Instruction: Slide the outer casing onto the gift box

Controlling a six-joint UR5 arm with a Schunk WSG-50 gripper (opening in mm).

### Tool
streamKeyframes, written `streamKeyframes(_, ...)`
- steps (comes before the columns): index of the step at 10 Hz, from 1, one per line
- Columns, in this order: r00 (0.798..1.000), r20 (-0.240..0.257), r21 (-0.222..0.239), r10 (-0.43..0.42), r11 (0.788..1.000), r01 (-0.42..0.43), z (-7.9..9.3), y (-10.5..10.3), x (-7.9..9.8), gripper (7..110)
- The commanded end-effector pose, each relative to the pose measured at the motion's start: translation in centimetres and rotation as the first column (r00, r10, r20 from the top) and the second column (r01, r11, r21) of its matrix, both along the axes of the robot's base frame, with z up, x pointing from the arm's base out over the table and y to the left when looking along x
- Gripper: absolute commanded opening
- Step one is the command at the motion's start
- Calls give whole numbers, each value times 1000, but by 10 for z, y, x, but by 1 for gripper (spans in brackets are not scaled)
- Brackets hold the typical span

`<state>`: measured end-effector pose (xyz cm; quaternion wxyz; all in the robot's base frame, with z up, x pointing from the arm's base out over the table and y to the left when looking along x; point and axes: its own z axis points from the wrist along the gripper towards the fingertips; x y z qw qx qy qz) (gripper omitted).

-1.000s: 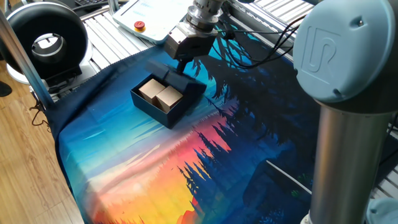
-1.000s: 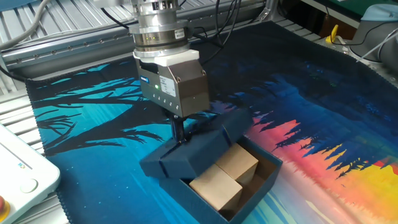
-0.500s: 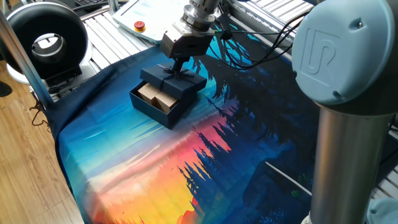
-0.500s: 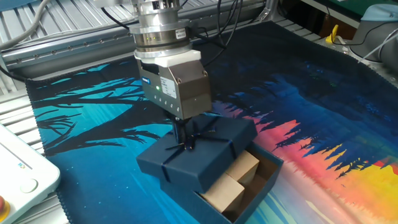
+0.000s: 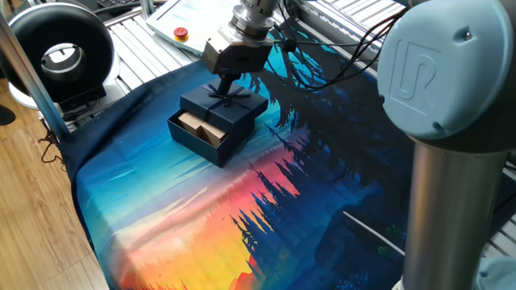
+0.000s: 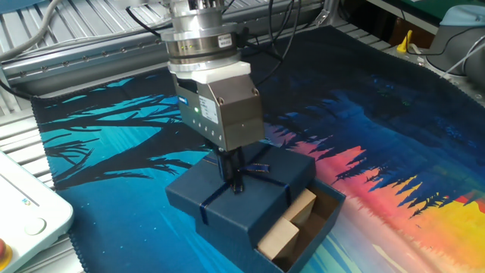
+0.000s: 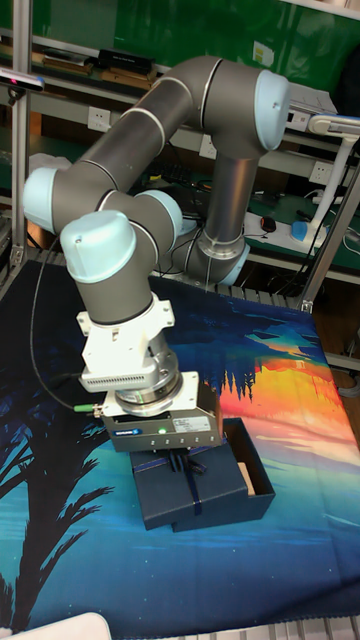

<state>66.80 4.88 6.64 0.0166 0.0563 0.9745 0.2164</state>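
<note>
Gripping the ribbon bow (image 6: 241,176) at the top centre of the outer casing (image 6: 227,199), my fingers (image 6: 236,164) are tilted and closed on the knot; the same hold shows in one fixed view (image 5: 223,85) and in the tall fixed view (image 7: 179,461).

Outer casing: dark navy, level, its top face turned at an angle in the other fixed view. It sits over most of the gift box (image 6: 312,230), with the ribbon running across its top and down its near side.

Gift box: dark navy tray, resting on the printed cloth (image 6: 394,136) that covers the surface, near that cloth's corner closest to the ring light (image 5: 58,50) in one fixed view. One end of the tray is uncovered, beyond the casing's edge. Two tan kraft blocks (image 6: 291,225) show in that open end, side by side and partly under the casing.

Casing and tray sides run parallel. Whether the casing's lower edge touches the cloth cannot be determined.
</note>
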Motion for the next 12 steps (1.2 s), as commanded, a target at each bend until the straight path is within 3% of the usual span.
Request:
streamKeyframes(1,999,-9,18,-33,999,34,5,14,3,7)
streamKeyframes(12,996,-30,22,-82,996,83,7,39,0,7)
